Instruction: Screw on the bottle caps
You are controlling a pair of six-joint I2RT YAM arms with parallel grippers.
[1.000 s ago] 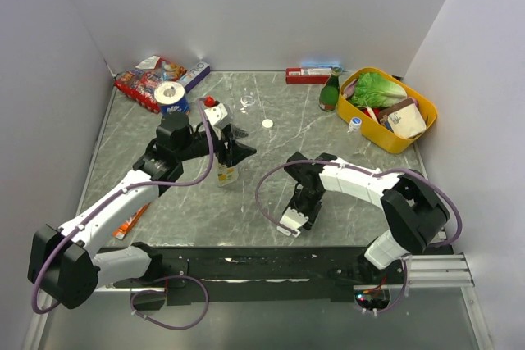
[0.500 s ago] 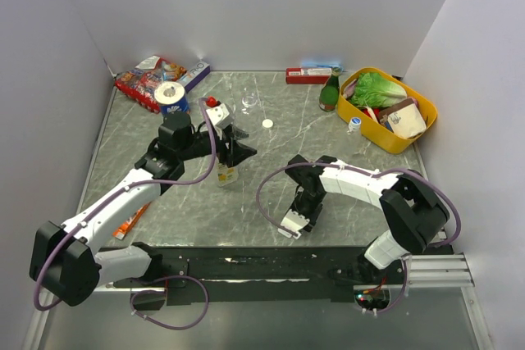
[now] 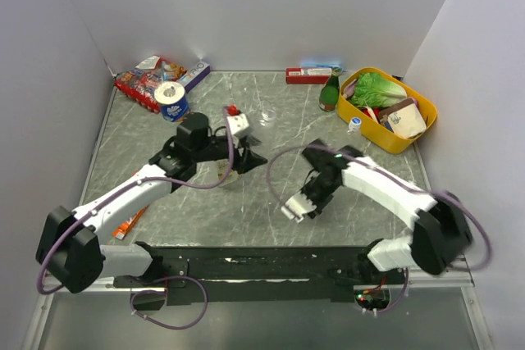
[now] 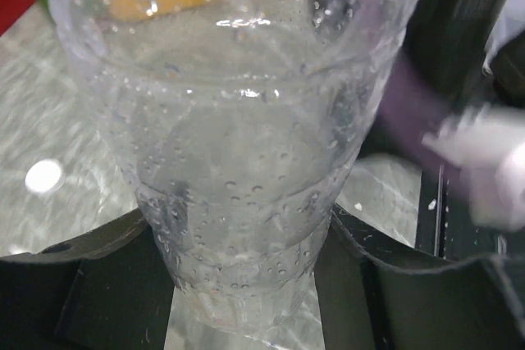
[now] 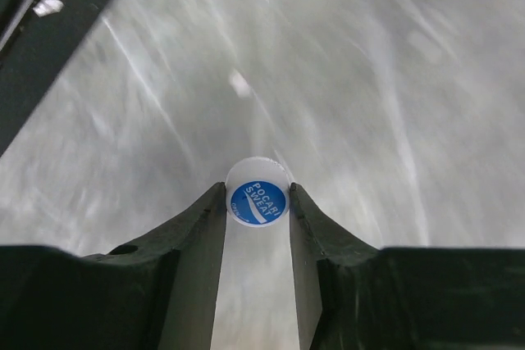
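The left tool [image 4: 246, 243] is closed round a small bottle [image 4: 246, 137], its two dark fingers pressed against the lower sides. The bottle is clear and beaded with droplets, with the yellow basket showing through near the top, and it stands upright between the fingers. Whether its base touches the surface [image 3: 213, 211] cannot be told from the wrist view. Seen from above, this bottle is near the middle of the surface, at the end of the left arm. Behind it in the left wrist view, a white cap [image 4: 43, 176] lies flat on the grey marbled top. The right tool [image 5: 257, 194] is nearly closed and pinches a blue cap [image 5: 257, 202] between its fingertips. The cap shows its printed blue face and a white rim, with a finger touching it on each side. It is held above the surface, to the right of the gripped bottle and apart from it. A capped bottle [image 3: 354, 125] with a blue top stands just beside a yellow basket [image 3: 410, 141] holding lettuce and other goods. A dark green bottle [image 3: 329, 92] stands near the basket's left end. At the back left are a tape roll [image 3: 172, 97] and some snack packets [image 3: 148, 78].
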